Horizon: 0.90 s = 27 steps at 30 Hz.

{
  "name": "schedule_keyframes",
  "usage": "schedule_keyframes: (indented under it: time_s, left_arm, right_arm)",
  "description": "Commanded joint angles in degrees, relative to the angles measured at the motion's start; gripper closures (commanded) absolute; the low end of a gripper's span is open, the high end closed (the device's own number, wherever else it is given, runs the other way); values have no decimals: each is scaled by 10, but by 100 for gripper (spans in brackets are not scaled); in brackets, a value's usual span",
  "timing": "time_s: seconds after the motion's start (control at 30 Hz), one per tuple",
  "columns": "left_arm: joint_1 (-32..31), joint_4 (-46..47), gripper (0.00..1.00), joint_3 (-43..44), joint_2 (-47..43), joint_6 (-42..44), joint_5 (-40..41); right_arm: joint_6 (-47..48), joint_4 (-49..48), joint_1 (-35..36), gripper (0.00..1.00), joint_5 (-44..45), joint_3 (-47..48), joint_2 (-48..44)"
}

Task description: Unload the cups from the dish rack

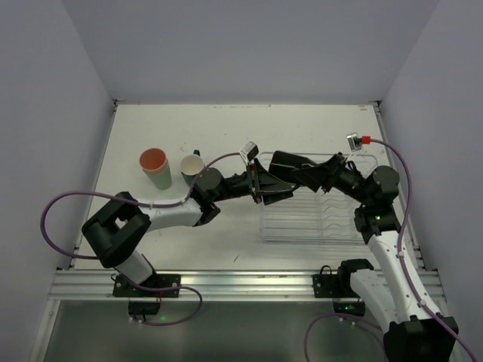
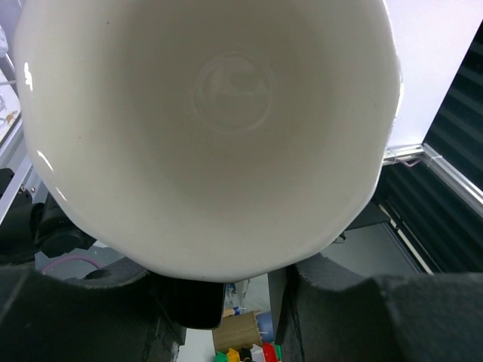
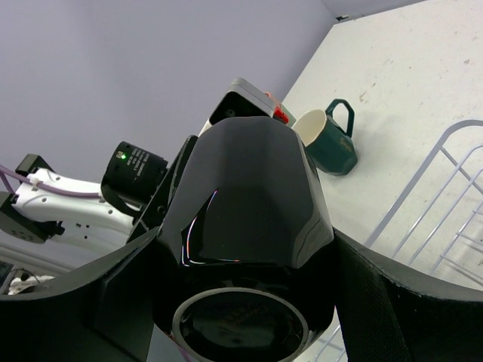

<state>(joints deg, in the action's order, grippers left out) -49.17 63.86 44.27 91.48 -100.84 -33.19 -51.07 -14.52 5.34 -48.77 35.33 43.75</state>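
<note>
Black mug, glossy, rigid, breakable and probably slippery, was clamped by the right tool above the dish rack's nine-o'clock edge. The left tool straddled its pale mouth, its grip impossible to tell. Judged best hold: opposite walls near the rim.

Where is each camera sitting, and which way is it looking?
Top external: above and behind the arm bases, looking down at the table, dish rack, left arm and right arm.
Left wrist: on the left arm, staring into the black mug's white inside; its own fingers show below.
Right wrist: on the right arm, facing the mug's base, teal mug beyond; its fingers flank it.
Both wrist views share that mug.
</note>
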Motion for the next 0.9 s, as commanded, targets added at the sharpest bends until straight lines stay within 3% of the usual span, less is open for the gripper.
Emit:
schedule_keyframes:
  time_s: [0.0,0.3,0.33,0.37,0.4,0.63,0.7,0.73,0.8,0.83,0.87]
  left_arm:
    - [-2,73,58,21,-3,-11,2]
    - [-2,111,67,14,0,-8,23]
    - [-2,120,72,16,1,-7,25]
    - [-2,123,90,18,5,-5,25]
    - [-2,123,100,21,8,-4,22]
    - [-2,140,100,31,8,7,16]
    - [-2,144,100,30,7,9,9]
    - [-2,148,100,28,6,12,7]
    - [-1,149,100,21,4,17,1]
    - [-1,149,100,18,2,19,-2]
    - [2,153,100,11,0,20,-6]
  right_arm:
    - [-4,-52,0,100,-21,2,-1]
    - [1,-37,0,100,-11,1,-8]
    - [3,-31,1,100,-10,1,-7]
    - [4,-28,0,100,-9,0,-9]
    - [4,-27,0,100,-5,-1,-9]
    - [24,9,0,98,-2,11,-9]
    - [36,32,0,83,-1,29,1]
    - [47,47,0,55,-8,34,4]
    - [50,50,0,32,-20,46,6]
    - [53,62,0,4,-22,50,6]
    - [55,67,0,1,-28,57,3]
